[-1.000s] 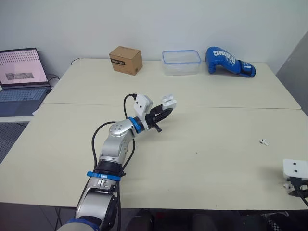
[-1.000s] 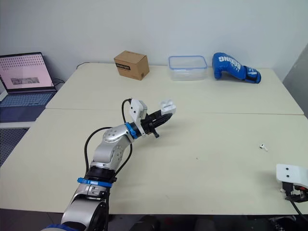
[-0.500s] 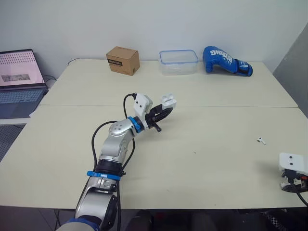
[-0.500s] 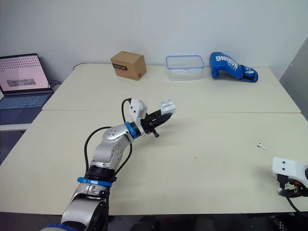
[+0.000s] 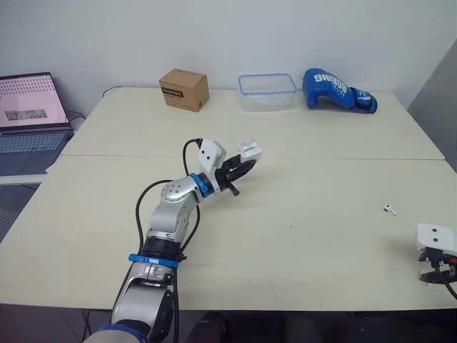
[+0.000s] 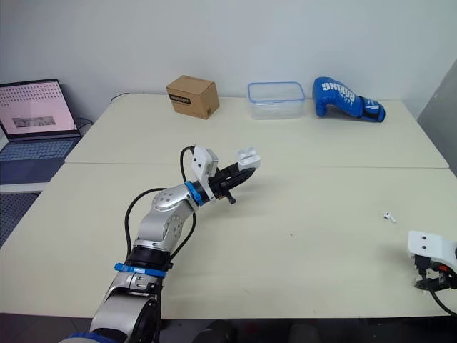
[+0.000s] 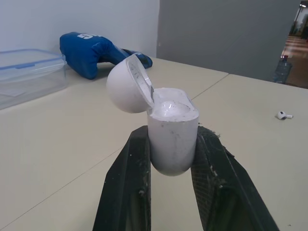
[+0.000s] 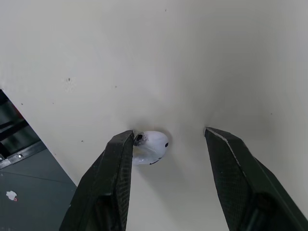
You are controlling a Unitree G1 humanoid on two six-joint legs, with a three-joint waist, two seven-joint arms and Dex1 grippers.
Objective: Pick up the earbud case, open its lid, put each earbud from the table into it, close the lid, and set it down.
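left gripper [image 5: 241, 170]: pinching the earbud case [image 7: 172, 139] by its lower body, one black finger on each side, up off the table [image 5: 321, 250]
lid [image 7: 124, 86]: flipped open, hanging off the case's hinge. There's something glossy in the case's mouth, can't tell if it's a seated bud
right gripper [image 8: 169, 134]: spread wide, well off to the case's right and closer to the robot, down at the tabletop
earbud [image 8: 151, 147]: on the table between those spread fingers, touching one and well clear of the other
second earbud [image 5: 389, 209]: also loose on the table, well to the case's right
risk 1: that bud looks to be right by the table edge, so a lopsided squeeze could flick it over the side
risk 2: the case could twist or slide in the pinch when a bud gets pushed in
risk 3: the lid might flop shut if the case tilts
materials: buds and case are smooth, rounded, shiny white plastic, so slippery, I'd guess. Table is flat, matte and cream-coloured
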